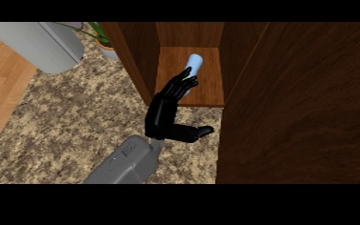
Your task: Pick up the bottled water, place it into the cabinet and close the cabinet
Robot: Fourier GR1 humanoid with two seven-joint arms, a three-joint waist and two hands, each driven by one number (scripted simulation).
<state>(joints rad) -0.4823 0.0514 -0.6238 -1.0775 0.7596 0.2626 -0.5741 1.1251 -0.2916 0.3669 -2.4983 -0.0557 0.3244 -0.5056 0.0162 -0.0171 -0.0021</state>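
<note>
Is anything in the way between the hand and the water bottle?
Nothing visible is. The left hand reaches into the open cabinet, and its fingers come right up to the bottled water, which is already on the shelf inside.

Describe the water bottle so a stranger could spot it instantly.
Find the dark wooden cabinet on the speckled carpet; its open compartment shows a lighter wooden shelf. The pale blue plastic bottle rests there, at the fingertips of the black left hand. It is the only light bluish thing inside.

Cabinet [281, 124] dark grained wood, smooth; carpet [70, 114] speckled, matt; bottled water [193, 62] pale, perhaps translucent plastic
</note>
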